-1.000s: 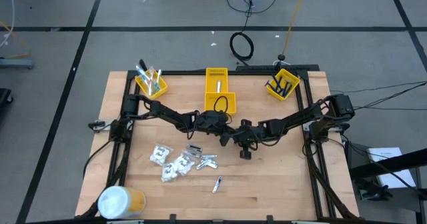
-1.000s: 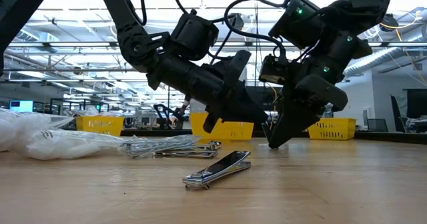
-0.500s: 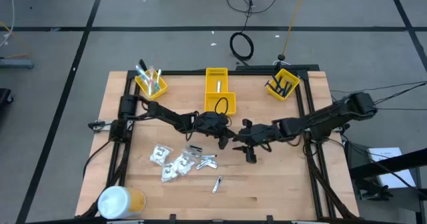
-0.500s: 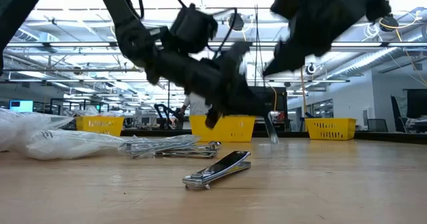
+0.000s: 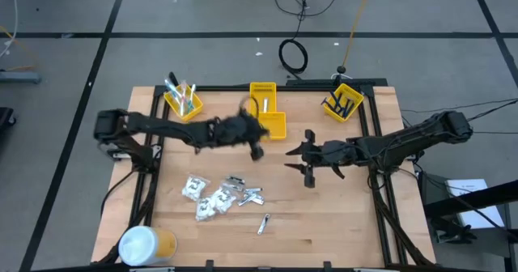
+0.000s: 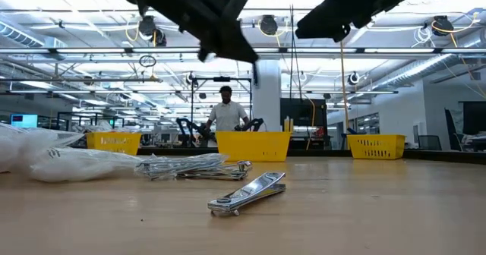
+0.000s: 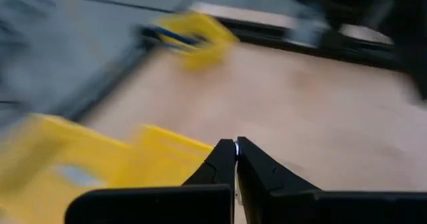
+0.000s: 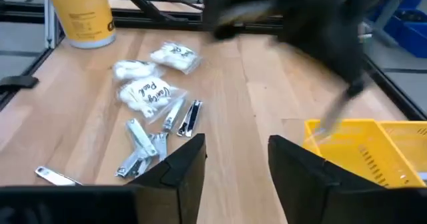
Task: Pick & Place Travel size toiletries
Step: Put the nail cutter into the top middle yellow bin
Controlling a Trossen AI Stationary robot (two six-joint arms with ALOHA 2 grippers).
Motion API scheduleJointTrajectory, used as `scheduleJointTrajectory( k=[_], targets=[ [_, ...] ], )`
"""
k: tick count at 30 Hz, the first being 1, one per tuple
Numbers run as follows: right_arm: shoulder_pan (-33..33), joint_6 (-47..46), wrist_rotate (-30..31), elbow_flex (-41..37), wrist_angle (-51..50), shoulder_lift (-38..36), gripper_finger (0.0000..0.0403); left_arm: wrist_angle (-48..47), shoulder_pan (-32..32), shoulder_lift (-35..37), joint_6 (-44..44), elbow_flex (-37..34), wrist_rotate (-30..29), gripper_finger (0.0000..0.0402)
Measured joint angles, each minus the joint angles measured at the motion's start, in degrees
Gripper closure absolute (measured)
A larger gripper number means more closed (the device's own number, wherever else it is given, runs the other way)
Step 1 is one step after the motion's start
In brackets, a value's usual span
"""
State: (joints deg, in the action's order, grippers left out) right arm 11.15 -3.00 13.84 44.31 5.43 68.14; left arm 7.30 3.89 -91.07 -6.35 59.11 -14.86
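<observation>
— Looking straight down first: where are the arms?
— The left gripper [image 5: 256, 149] hangs at the front edge of the middle yellow bin [image 5: 275, 126]. The right gripper [image 5: 303, 172] is above bare wood, right of the middle. The white packets [image 5: 202, 197] and a heap of silvery clippers [image 5: 247, 195] lie together on the table nearer the front, with toothbrushes [image 5: 180, 92] in the left bin and dark razors [image 5: 341, 104] in the right one.
— And at table height?
— Both grippers are well above the board. A lone clipper [image 6: 247, 193] lies flat in front, apart from the heap.
— Left wrist camera?
— Its fingers are clenched, pinching a thin silvery piece [image 7: 235, 149], with yellow bin wall below.
— Right wrist camera?
— Its fingers stand apart with nothing between them. Beyond, the silvery piece dangles from the blurred left gripper over the bin, and the packets lie near the large cylinder [image 8: 80, 11].
</observation>
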Motion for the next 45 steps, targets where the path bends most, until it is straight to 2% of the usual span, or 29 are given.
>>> scheduleJointTrajectory(
  k=[2,5,7,10,15,21,26,29,37,42,45],
  targets=[
    [-0.4,0.7,-0.1,0.0,0.0,0.0,0.0256,-0.8,3.6,2.4,2.7,0.0,-2.4,0.0401],
    [-1.4,0.9,-0.1,0.0,0.2,0.6,0.0261,-0.4,11.0,3.6,5.0,0.0,-2.6,0.0401],
    [-2.1,0.9,-0.1,-0.2,0.2,0.6,0.0264,-0.2,16.6,2.5,4.7,0.0,0.8,0.0401],
    [-3.4,0.9,-0.1,-1.4,1.6,0.5,0.0266,1.6,23.7,-0.7,2.5,0.0,9.1,0.0401],
    [-5.6,1.0,-0.1,-4.7,6.5,0.6,0.0266,10.6,29.4,-7.8,0.9,0.0,18.3,0.0401],
    [-8.1,1.6,-0.3,-8.8,13.3,0.6,0.0269,13.4,30.6,-14.4,-0.3,0.0,20.2,0.0401],
    [-8.2,2.2,-0.4,-11.0,16.8,0.6,0.0268,11.9,29.5,-14.5,0.4,0.0,19.4,0.0382],
    [-8.2,2.2,-0.4,-11.5,18.6,0.6,0.0265,11.8,28.6,-13.8,1.4,0.0,19.5,0.0346],
    [-8.1,2.3,-0.5,-11.5,19.2,0.6,0.0255,8.2,28.3,-13.5,2.2,2.5,19.4,0.0207],
    [-5.3,3.0,-9.2,-11.1,20.0,1.4,0.0254,-0.9,27.2,-6.6,4.9,3.5,20.6,0.0157],
    [-0.8,2.4,-9.6,-7.9,16.4,4.5,0.0253,-6.1,25.4,-0.5,4.4,3.5,20.8,0.0143]
  ],
)
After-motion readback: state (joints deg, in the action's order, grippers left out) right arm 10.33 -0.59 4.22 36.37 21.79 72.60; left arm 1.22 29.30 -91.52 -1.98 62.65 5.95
